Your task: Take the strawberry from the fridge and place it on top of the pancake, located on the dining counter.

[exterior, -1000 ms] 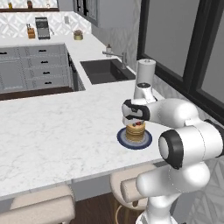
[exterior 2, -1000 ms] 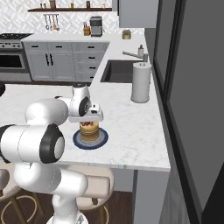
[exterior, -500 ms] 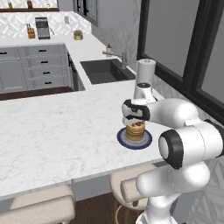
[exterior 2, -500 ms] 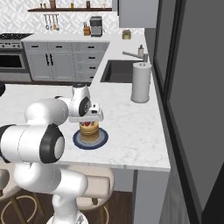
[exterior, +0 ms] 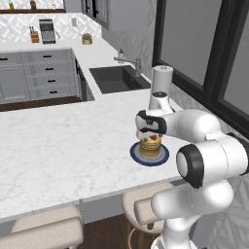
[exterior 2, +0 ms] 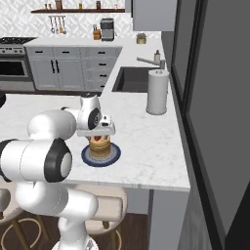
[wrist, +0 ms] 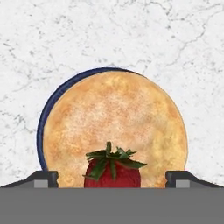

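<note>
The strawberry [wrist: 112,173], red with green leaves, rests on top of the pancake [wrist: 116,122], a tan stack on a blue-rimmed plate [wrist: 43,118]. My gripper [wrist: 111,178] hangs just above it, open, its fingertips [wrist: 41,177] standing wide to either side and apart from the fruit. In the left base view the gripper [exterior: 150,132] hovers over the strawberry [exterior: 153,138], pancake [exterior: 150,147] and plate [exterior: 138,156] on the dining counter [exterior: 63,146]. The right base view shows gripper [exterior 2: 100,132], strawberry [exterior 2: 98,138] and pancake [exterior 2: 100,149]. The fridge is out of view.
A paper towel roll [exterior: 162,82] stands upright behind the plate, close to the dark window wall. Farther back lies the sink [exterior: 116,79] with its faucet. Beige stools [exterior: 44,228] sit under the counter's near edge.
The jaws have gone from shut to wide open, letting the strawberry go onto the pancake. The arm and the plate have stayed where they were.
</note>
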